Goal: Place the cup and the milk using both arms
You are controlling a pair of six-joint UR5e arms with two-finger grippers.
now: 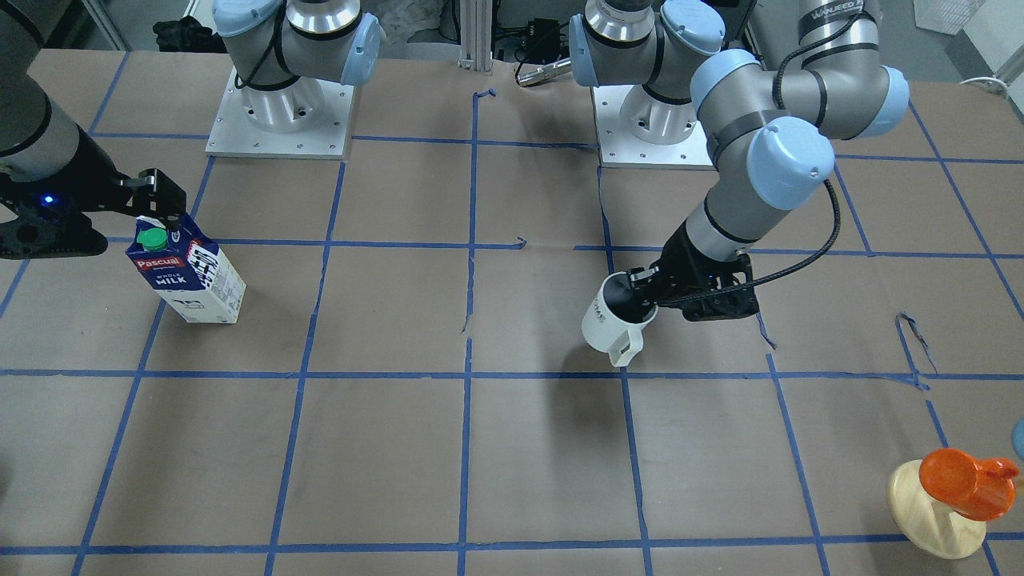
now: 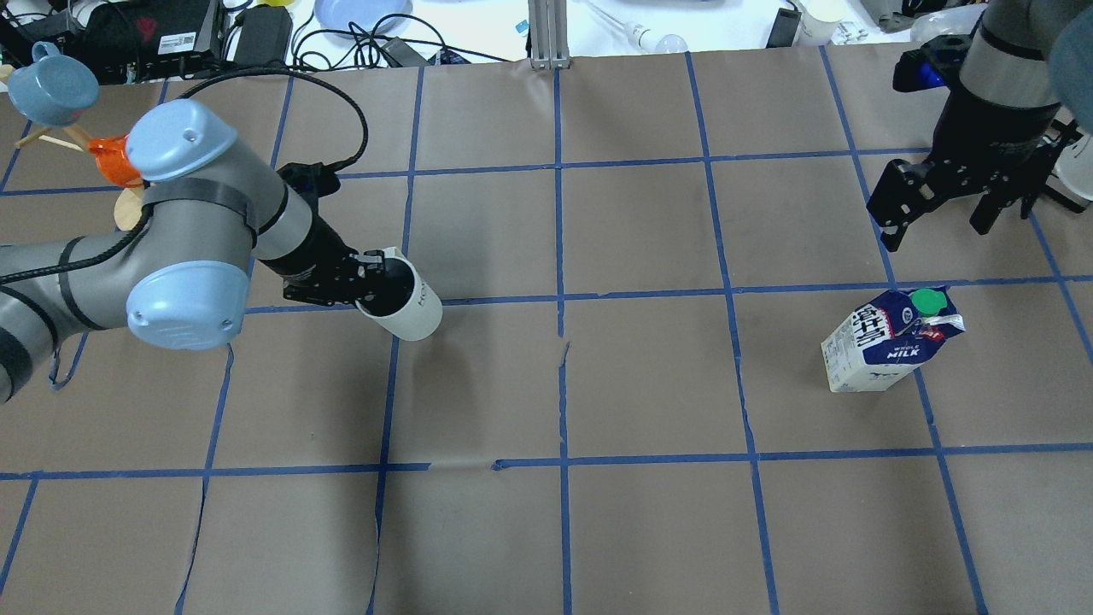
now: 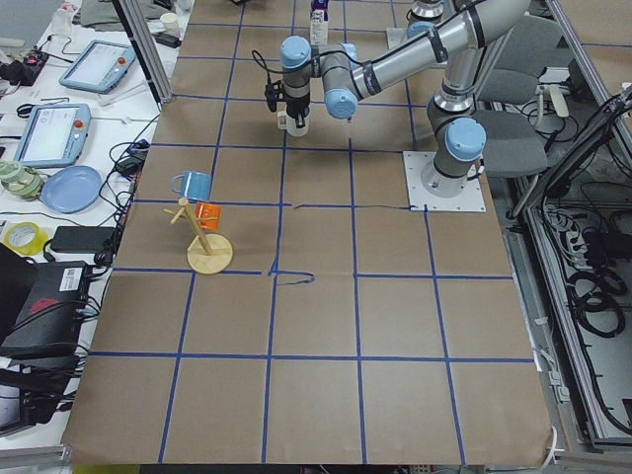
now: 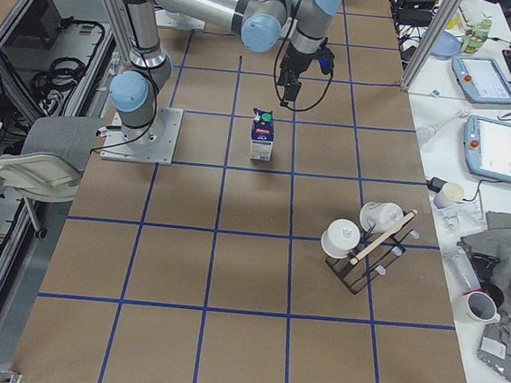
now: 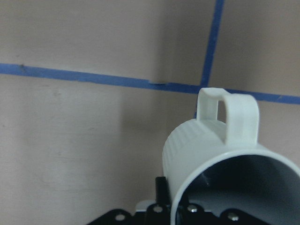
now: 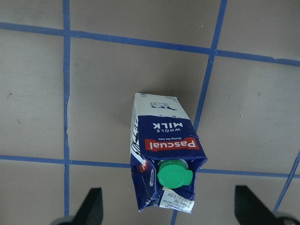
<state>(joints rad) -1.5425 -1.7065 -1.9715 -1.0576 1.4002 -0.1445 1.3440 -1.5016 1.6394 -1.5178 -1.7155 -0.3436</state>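
Note:
My left gripper (image 1: 645,293) (image 2: 367,286) is shut on the rim of the white cup (image 1: 610,323) (image 2: 408,305), one finger inside its dark interior. The cup is tilted and held just above the paper, casting a shadow. In the left wrist view the cup (image 5: 215,154) has its handle pointing away from the camera. The milk carton (image 1: 192,276) (image 2: 888,342) (image 6: 159,140) stands upright on the table with its green cap up. My right gripper (image 2: 935,231) (image 6: 171,206) is open above the carton, its fingers spread wide and not touching it.
A wooden mug tree (image 1: 932,512) (image 3: 209,255) with an orange and a blue cup stands at the table's end on my left. A rack (image 4: 363,247) with white cups stands at the table's end on my right. The arm bases (image 1: 280,112) are at the back.

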